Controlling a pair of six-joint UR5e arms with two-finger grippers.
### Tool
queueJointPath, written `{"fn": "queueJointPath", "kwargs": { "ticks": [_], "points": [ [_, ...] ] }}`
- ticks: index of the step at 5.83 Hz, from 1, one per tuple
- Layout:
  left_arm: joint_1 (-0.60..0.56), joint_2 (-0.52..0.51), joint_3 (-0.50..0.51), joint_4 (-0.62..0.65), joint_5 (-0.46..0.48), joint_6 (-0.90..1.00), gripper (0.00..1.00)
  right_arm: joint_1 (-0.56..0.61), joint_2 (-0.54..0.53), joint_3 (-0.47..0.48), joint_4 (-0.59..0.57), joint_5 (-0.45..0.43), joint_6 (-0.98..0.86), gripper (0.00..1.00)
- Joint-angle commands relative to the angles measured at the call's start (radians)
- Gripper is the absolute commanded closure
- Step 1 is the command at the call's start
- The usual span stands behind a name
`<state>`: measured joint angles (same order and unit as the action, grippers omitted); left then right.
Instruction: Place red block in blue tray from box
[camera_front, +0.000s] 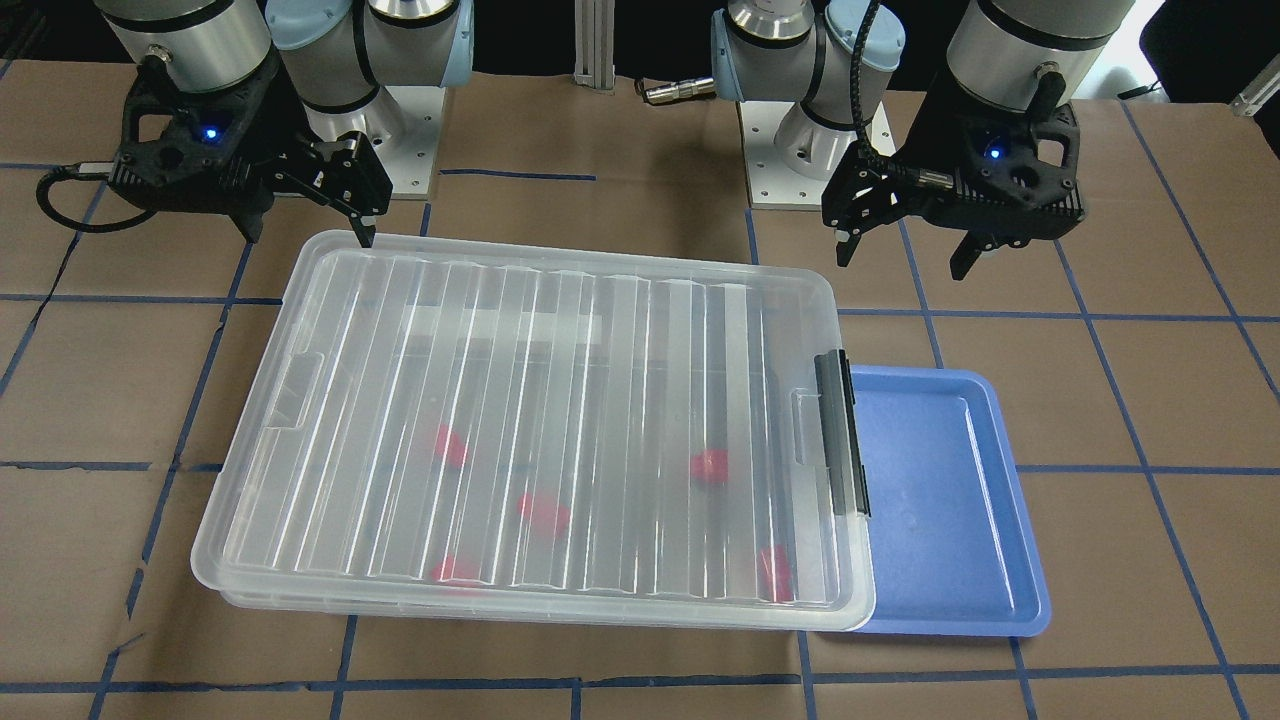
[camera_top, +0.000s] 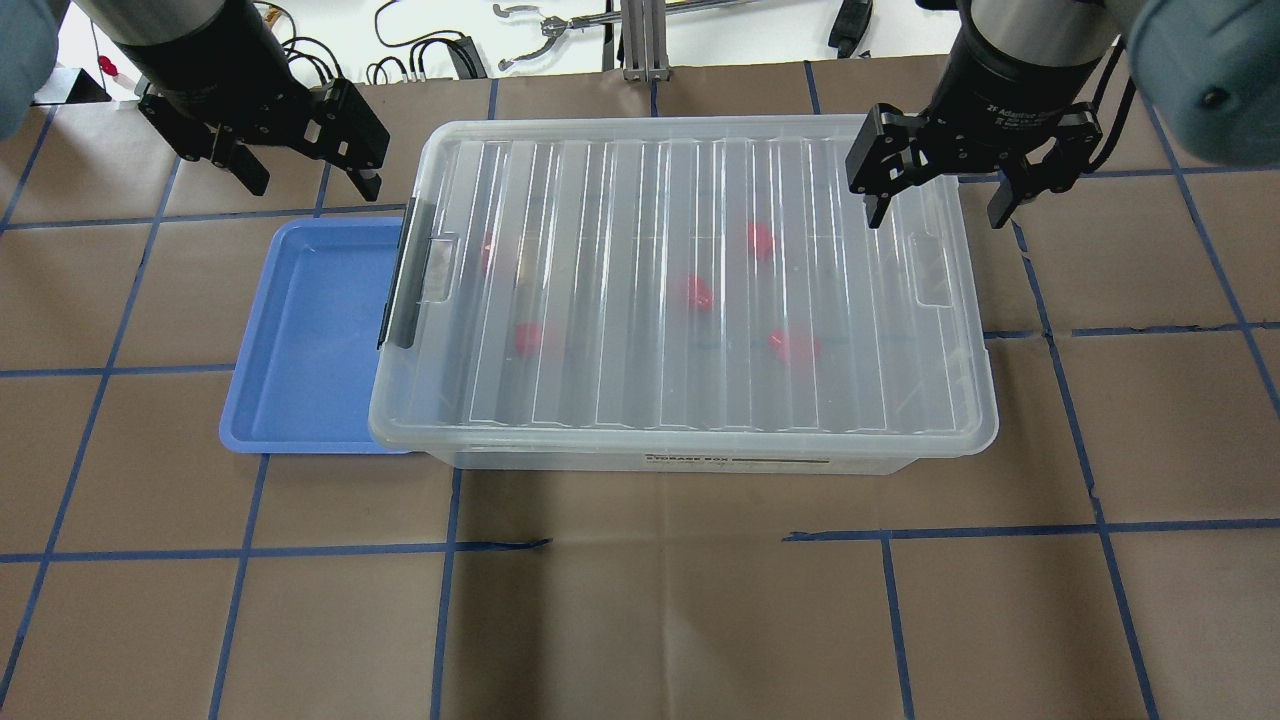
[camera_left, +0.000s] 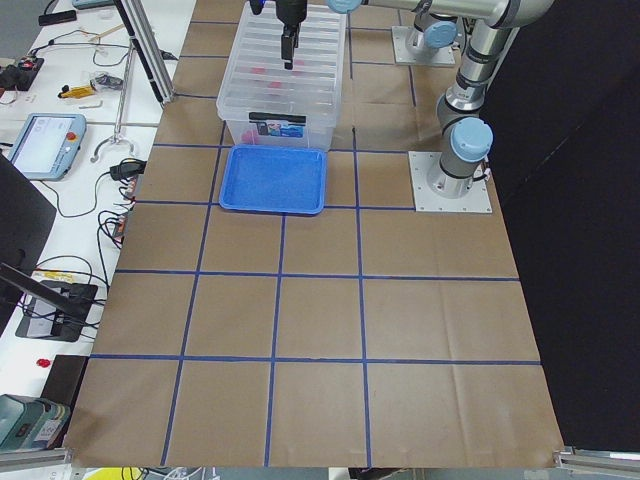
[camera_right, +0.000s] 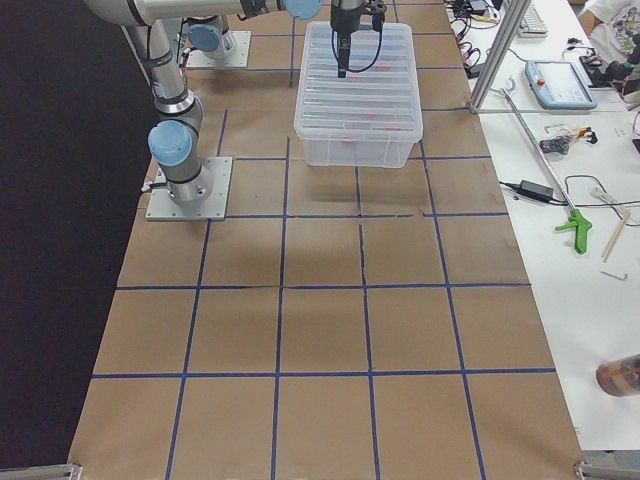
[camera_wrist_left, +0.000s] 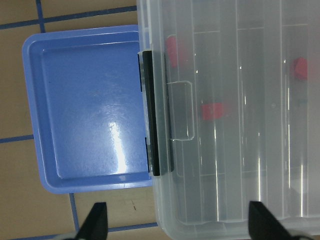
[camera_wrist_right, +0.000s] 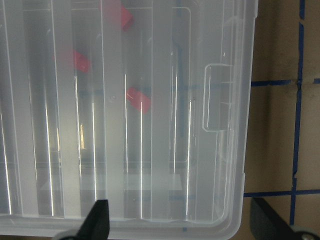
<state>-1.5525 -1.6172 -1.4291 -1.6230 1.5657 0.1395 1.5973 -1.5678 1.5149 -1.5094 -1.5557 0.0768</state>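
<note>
Clear lidded plastic box (camera_top: 700, 437) w/ small red blocks (camera_top: 698, 292); blue plastic tray (camera_top: 310, 330) by its black latch (camera_top: 400, 270). Left gripper (camera_top: 308, 180) & right gripper (camera_top: 938, 205), jaws apart, near box ends, prob. to unlid.

Midway along the table (camera_top: 640, 620), nearer its operators'-side edge than its robot-side edge, the box (camera_top: 560, 460) lies lengthwise with its lid (camera_top: 620, 200) on. Five blocks (camera_top: 698, 292) lie inside on its floor, apart from one another. The tray (camera_top: 310, 330) lies flat just beside the box's latch (camera_top: 400, 270) end, toward the table's end on the robot's left, its rim on that side hidden beneath the box's overhanging edge. The left gripper (camera_top: 312, 182) hangs above that end and the right gripper (camera_top: 937, 215) above the box's opposite short end.
</note>
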Motion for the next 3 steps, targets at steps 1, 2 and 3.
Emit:
{"fn": "queueJointPath", "kwargs": {
  "ticks": [1,2,3],
  "points": [
    [0.0,0.002,-0.002,0.0,0.0,0.0,0.02,-0.01,-0.002,0.001,0.014,-0.006,0.0,0.0],
    [0.0,0.0,-0.001,0.0,0.0,0.0,0.01,-0.013,0.0,0.002,0.018,-0.007,-0.002,0.0],
    [-0.001,-0.003,0.001,0.0,0.0,-0.001,0.02,-0.013,0.002,0.001,0.014,-0.007,-0.006,0.0]
  ]
}}
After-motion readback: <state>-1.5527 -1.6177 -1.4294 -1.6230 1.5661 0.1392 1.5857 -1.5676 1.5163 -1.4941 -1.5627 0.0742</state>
